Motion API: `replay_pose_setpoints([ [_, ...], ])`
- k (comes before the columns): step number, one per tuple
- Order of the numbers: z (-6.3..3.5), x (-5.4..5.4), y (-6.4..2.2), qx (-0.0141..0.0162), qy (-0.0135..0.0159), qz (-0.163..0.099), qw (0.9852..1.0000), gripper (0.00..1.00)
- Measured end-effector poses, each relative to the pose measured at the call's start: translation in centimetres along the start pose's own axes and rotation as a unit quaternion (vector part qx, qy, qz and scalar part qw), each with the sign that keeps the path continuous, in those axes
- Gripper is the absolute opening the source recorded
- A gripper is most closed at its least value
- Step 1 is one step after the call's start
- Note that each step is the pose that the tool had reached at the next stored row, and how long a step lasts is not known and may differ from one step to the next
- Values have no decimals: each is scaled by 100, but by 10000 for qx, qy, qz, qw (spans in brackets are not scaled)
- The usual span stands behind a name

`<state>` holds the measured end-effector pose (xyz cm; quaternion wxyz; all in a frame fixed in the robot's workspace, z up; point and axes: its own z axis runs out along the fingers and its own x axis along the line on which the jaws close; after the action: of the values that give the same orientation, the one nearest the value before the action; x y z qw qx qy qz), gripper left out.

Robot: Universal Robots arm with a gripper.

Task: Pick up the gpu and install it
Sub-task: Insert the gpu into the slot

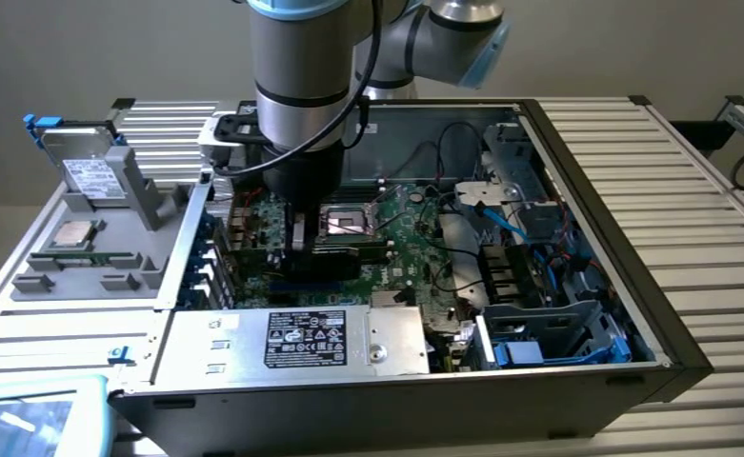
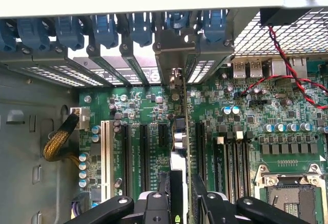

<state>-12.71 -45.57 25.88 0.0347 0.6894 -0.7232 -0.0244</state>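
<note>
The gpu [image 1: 331, 255] stands on edge inside the open computer case, low over the green motherboard [image 1: 404, 243]. My gripper [image 1: 298, 246] reaches straight down into the case and is shut on the card. In the wrist view the gpu [image 2: 183, 131] appears edge-on as a thin green board with a black cooler. It runs from my gripper [image 2: 179, 206] to its metal bracket [image 2: 174, 55] at the rear slot openings. A black finger [image 2: 156, 203] sits on each side of the card. The card lies along an expansion slot; I cannot tell whether it is fully seated.
The CPU socket [image 1: 346, 221] lies just beside the card. Red and black wires [image 2: 287, 75] cross the board near the rear ports. Blue retention clips [image 2: 102, 29] line the rear slots. A power supply [image 1: 308, 338] and drive cage [image 1: 562, 328] bound the case; a grey tray [image 1: 86, 257] sits outside.
</note>
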Motion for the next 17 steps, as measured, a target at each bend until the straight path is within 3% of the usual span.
replay_pose_setpoints([
  [9,-17,0,-2,1,24,2,10000,28],
  [17,-17,-8,0,3,23,31,10000,28],
])
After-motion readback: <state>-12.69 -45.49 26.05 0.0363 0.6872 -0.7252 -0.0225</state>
